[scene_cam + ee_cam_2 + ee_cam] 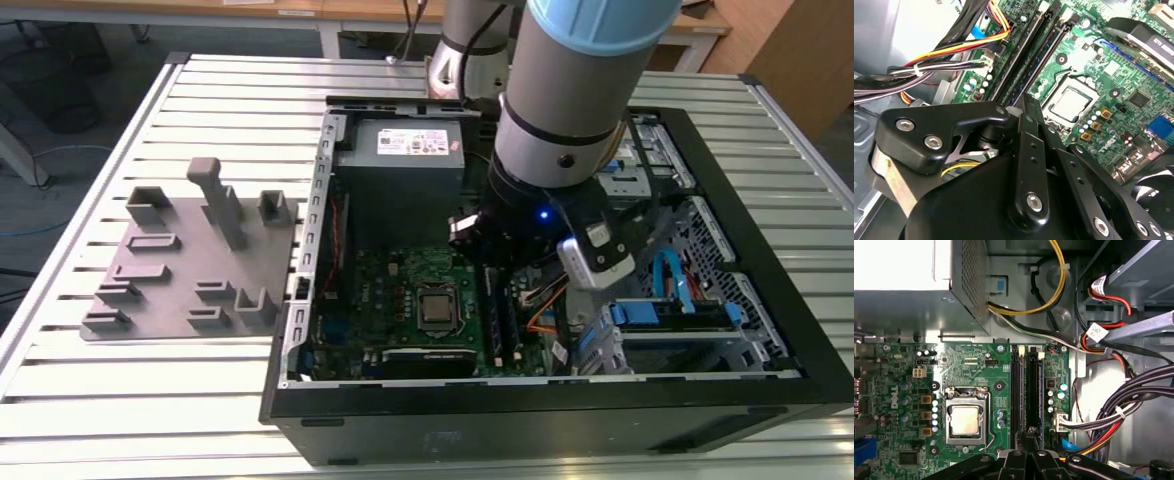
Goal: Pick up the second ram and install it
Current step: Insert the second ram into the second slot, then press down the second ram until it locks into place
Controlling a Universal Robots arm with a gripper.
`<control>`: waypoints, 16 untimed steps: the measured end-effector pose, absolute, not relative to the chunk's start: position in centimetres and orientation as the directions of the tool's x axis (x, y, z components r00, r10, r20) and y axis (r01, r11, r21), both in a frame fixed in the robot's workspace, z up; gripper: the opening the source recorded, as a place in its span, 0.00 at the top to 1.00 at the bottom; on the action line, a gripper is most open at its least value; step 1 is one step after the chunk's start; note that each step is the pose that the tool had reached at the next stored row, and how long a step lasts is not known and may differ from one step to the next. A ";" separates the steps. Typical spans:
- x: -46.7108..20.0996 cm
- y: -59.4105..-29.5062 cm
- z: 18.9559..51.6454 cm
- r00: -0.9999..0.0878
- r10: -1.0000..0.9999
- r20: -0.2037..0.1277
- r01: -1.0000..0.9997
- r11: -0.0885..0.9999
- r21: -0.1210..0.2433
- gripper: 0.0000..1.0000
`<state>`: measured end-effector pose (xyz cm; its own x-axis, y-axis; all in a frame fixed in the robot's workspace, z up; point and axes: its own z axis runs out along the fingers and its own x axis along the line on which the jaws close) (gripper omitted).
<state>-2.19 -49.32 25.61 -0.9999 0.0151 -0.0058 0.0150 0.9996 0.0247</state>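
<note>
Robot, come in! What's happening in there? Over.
Gripper low over the slots. Ram: cannot tell if seated. Cables beside, clear of the slots.

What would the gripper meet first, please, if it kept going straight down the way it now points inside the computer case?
Most likely the black memory slots on the green motherboard: in both wrist views the gripper sits right over them, beside the processor socket. How much gap remains is unclear.

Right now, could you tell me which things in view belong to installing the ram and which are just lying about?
Belongs to the job: gripper, poised over the memory slots; motherboard; open computer case.

Just lying about: grey fixture tray on the table; power supply; cable bundles; processor.
</note>
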 end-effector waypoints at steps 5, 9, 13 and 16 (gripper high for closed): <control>-2.2 -49.3 25.7 -1.000 0.015 -0.006 0.015 1.000 0.024 0.89; -2.2 -49.3 25.7 -1.000 0.015 -0.006 0.015 1.000 0.024 0.89; -2.2 -48.9 25.4 -1.000 0.015 -0.006 0.015 1.000 0.027 0.89; -2.2 -48.2 25.1 -1.000 0.015 -0.006 0.015 0.999 0.033 0.89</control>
